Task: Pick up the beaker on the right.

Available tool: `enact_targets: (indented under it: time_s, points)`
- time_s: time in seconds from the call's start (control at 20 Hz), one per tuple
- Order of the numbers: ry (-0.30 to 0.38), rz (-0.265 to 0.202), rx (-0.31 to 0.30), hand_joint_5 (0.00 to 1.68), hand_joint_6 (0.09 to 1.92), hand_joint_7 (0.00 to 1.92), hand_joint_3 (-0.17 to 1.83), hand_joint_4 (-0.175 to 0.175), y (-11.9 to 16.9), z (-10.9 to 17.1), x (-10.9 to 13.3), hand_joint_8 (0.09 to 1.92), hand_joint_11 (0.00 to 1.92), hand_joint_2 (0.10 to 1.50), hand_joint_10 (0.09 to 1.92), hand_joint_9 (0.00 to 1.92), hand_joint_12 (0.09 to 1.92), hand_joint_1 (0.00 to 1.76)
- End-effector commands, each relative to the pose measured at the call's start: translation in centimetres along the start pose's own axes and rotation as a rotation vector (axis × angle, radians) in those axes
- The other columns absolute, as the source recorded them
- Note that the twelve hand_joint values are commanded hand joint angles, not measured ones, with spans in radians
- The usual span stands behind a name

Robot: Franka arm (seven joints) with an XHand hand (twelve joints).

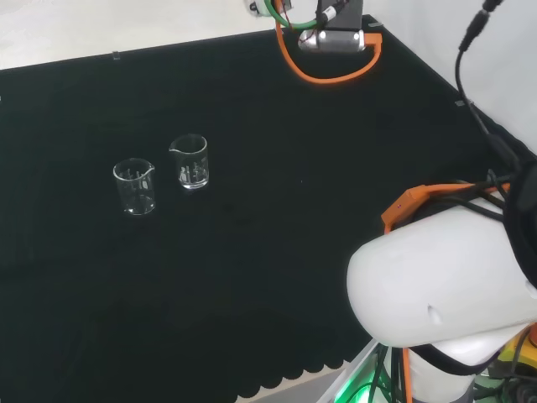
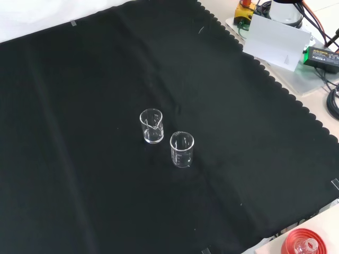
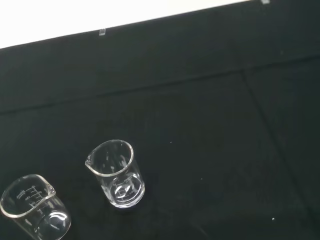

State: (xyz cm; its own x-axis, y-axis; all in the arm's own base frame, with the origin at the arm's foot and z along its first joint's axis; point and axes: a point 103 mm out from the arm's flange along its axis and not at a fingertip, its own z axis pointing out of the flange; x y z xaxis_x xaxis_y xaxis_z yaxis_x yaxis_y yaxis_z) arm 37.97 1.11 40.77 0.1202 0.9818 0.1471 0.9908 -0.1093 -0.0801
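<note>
While arm link (image 1: 445,285) sits bench-right in head view, hand open and empty; 2 beakers (image 1: 190,161) upright, untouched.

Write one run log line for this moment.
stage: before grasp | beakers: two, upright, apart | target: right beaker | other: left beaker

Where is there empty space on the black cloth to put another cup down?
Lots. Two clear beakers stand upright close together near the cloth's middle: one, the other. The black cloth is bare all around the pair, out to its scalloped edge and to the taped edge. Only the narrow gap between the beakers is crowded. In the head view, the wide stretch to their right is bare too.
</note>
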Motion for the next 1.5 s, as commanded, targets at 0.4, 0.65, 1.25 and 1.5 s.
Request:
enact_targets:
  time_s: [0.4,0.65,1.25,1.5]
  points:
    - [0.131,-0.087,0.061,0.16,0.09,0.03,0.23,-0.053,7.3,6.8,-2.0,0.58,0.0,1.15,0.73,0.12,1.15,0.38]
    - [0.181,-0.133,0.083,0.17,0.09,0.03,0.24,-0.055,9.4,9.4,-1.8,0.58,0.0,1.14,0.74,0.12,1.16,0.4]
    - [0.326,-0.257,0.122,0.19,0.09,0.05,0.25,-0.057,13.9,15.3,-0.7,0.59,0.0,1.09,0.74,0.15,1.17,0.49]
    - [0.406,-0.29,0.119,0.29,0.09,0.15,0.38,-0.074,15.6,16.4,-0.8,0.66,0.0,0.87,0.73,0.22,1.2,0.7]
